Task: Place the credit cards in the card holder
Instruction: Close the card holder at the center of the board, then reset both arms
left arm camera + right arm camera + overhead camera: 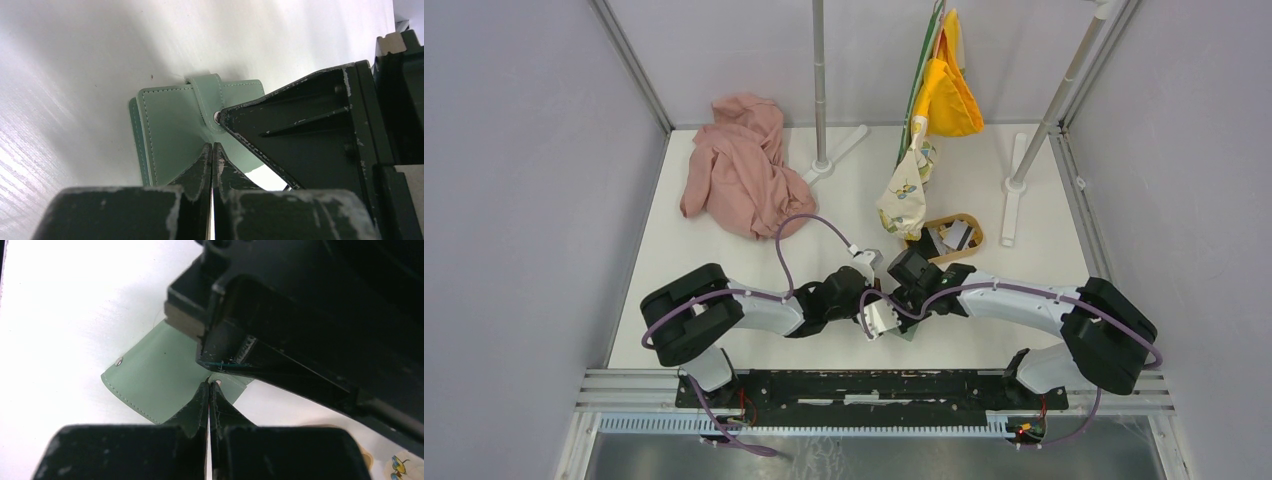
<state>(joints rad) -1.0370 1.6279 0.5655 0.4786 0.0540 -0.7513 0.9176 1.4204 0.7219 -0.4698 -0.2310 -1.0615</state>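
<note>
The sage-green card holder [172, 125] lies folded on the white table, its strap [206, 95] snapped over the front. In the left wrist view my left gripper [213, 146] is shut, its tips resting on the card holder's face with nothing between them. My right gripper [209, 384] is also shut, and its tips touch the strap's snap end on the card holder [155, 380]. From above, both grippers [876, 302] [896, 298] meet at the table's middle and hide most of the card holder. Pale credit cards [955, 236] lie in the oval wooden tray [973, 222] behind the right arm.
A pink cloth [739, 175] is heaped at the back left. Two stand poles [821, 120] [1052, 110] rise from the back of the table. Yellow fabric [946, 95] and a patterned cloth [907, 195] hang down near the tray.
</note>
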